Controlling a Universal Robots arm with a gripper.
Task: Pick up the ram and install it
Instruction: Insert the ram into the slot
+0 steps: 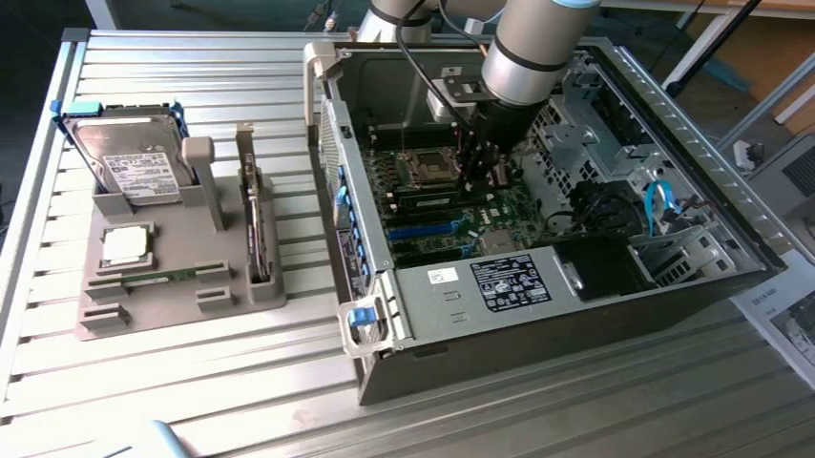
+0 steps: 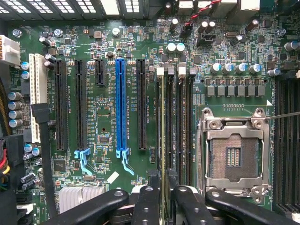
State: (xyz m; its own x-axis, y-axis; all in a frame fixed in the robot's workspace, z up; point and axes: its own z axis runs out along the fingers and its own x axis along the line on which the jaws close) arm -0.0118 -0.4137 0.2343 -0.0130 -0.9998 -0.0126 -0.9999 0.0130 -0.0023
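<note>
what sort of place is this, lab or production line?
Probably a robotics lab bench for PC assembly: an open computer case on a slatted metal table, a robot arm reaching into it, a grey parts fixture beside it.

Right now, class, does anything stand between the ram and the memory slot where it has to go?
Nothing visible does. The ram appears to stand edge-on in the memory slot beside the black expansion slot. It sits directly under the end effector, and no cable or other part lies between them.
</note>
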